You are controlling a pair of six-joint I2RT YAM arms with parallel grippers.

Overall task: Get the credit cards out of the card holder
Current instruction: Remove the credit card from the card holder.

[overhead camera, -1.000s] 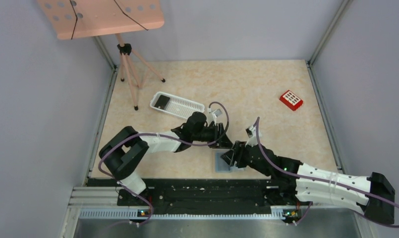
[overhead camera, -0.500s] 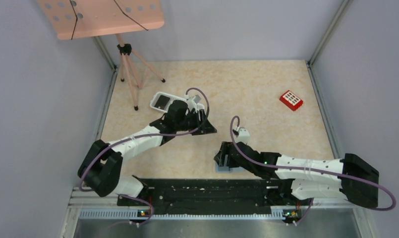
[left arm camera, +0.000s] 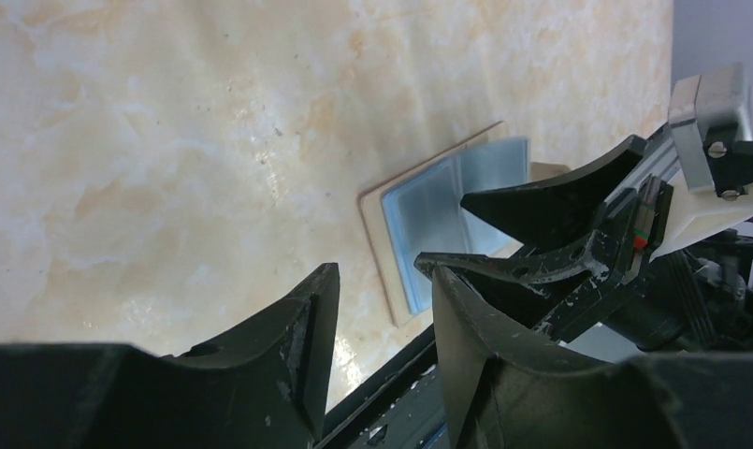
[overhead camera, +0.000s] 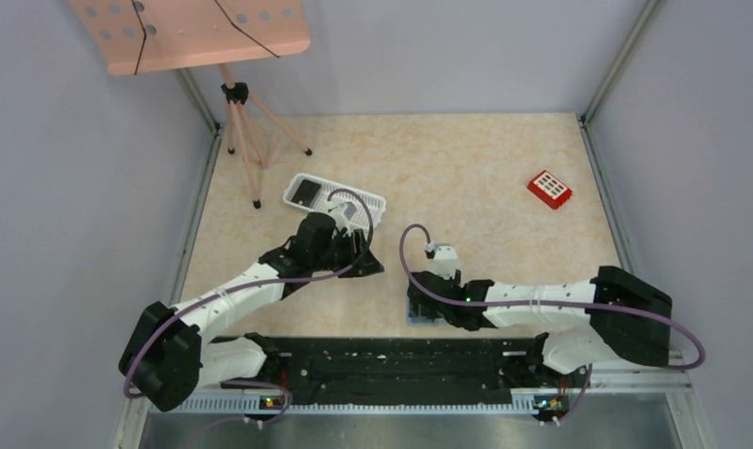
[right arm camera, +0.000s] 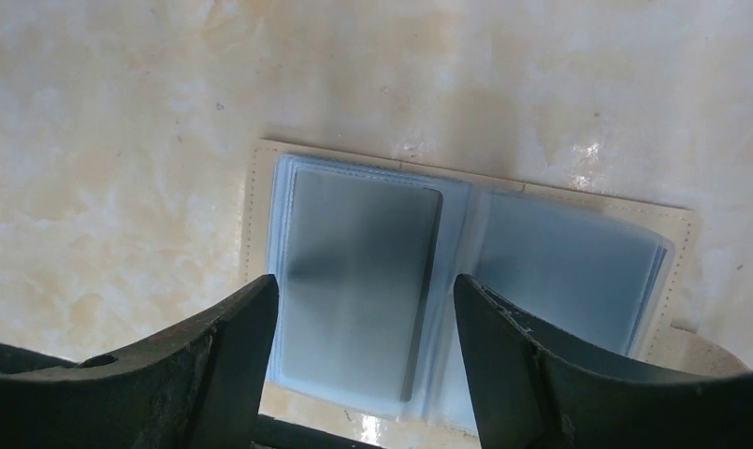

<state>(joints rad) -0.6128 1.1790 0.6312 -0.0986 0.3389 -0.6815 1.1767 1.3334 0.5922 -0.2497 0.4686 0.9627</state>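
Observation:
The card holder [right arm camera: 503,253] lies open and flat on the table, with a pale beige rim and blue-grey clear sleeves. A grey card [right arm camera: 358,281] sits in its left sleeve. My right gripper [right arm camera: 365,292] is open just above that left half, one finger on each side, holding nothing. From above, the right gripper [overhead camera: 423,296] covers most of the holder [overhead camera: 412,314] near the front edge. My left gripper [overhead camera: 369,266] is open and empty, a hand's width to the holder's left. In the left wrist view the holder [left arm camera: 438,201] shows beyond the left gripper [left arm camera: 380,292].
A white slotted basket [overhead camera: 346,197] with a dark card [overhead camera: 305,192] in it stands behind the left arm. A red box [overhead camera: 549,188] lies at the right back. A tripod [overhead camera: 244,140] holding a pink board stands at the back left. The black front rail [overhead camera: 382,360] runs just below the holder.
My left gripper swung away from the holder towards the basket, then drew back to the left. My right arm lowered over the holder.

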